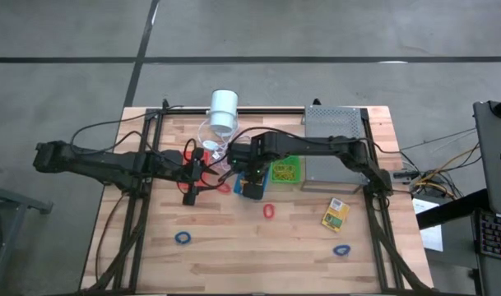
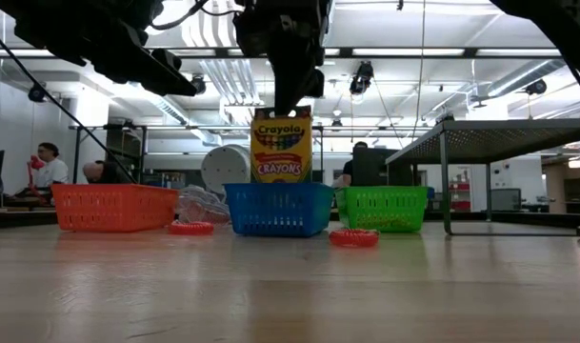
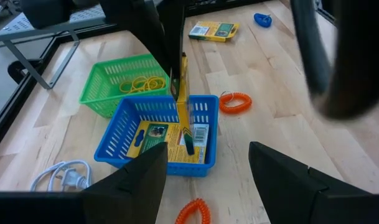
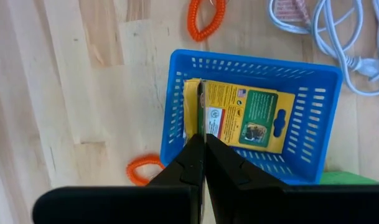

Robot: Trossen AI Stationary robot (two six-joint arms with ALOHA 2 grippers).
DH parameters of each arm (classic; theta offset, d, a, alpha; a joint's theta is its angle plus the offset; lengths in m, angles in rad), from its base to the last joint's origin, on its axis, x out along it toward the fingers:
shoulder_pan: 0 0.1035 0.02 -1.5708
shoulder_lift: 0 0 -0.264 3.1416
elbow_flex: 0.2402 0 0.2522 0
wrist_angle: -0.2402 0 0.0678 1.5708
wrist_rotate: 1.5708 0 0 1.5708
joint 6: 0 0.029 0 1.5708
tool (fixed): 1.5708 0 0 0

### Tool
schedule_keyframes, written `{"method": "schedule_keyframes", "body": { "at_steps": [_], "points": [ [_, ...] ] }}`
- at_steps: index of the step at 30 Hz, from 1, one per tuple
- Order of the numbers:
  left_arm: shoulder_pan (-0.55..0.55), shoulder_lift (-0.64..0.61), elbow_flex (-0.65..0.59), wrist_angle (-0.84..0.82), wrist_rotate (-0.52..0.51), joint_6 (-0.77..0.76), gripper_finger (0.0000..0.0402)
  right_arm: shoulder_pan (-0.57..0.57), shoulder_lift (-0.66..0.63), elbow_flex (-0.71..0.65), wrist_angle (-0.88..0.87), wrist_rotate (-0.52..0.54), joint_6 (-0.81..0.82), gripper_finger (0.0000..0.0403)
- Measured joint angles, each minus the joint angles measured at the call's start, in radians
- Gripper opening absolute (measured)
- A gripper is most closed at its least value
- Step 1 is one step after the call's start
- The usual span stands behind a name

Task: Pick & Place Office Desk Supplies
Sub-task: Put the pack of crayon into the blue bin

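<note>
- The red-orange basket (image 2: 113, 207) stands at the left of the row in the low view, and nothing shows above its rim.
- The left gripper (image 1: 189, 196) hovers just beside the blue basket (image 2: 277, 209) with its fingers partly open and nothing between them; it seems to wait.
- The right gripper (image 2: 291, 95) is above the blue basket, its fingers pressed together on the top edge of an upright crayon box (image 2: 281, 145). I judge it is lowering this box onto the other crayon box (image 4: 248, 117) that lies flat inside.
- The green basket (image 2: 384, 208), to the right, holds yellow rubber bands (image 3: 145, 83).
- One more crayon box (image 1: 335, 215) lies on the table (image 1: 234, 247), well apart.
</note>
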Motion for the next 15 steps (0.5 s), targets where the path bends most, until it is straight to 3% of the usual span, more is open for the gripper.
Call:
{"method": "schedule_keyframes", "body": {
  "at_steps": [11,15],
  "points": [
    [0.000,0.000,0.000,0.000,0.000,0.000,0.0230,-0.006,-0.001,-0.079,0.058,0.001,-0.001,0.0008],
    [0.000,0.000,0.000,0.000,0.000,0.000,0.0230,-0.010,-0.001,-0.090,0.058,0.051,-0.008,0.0008]
  ]
}}
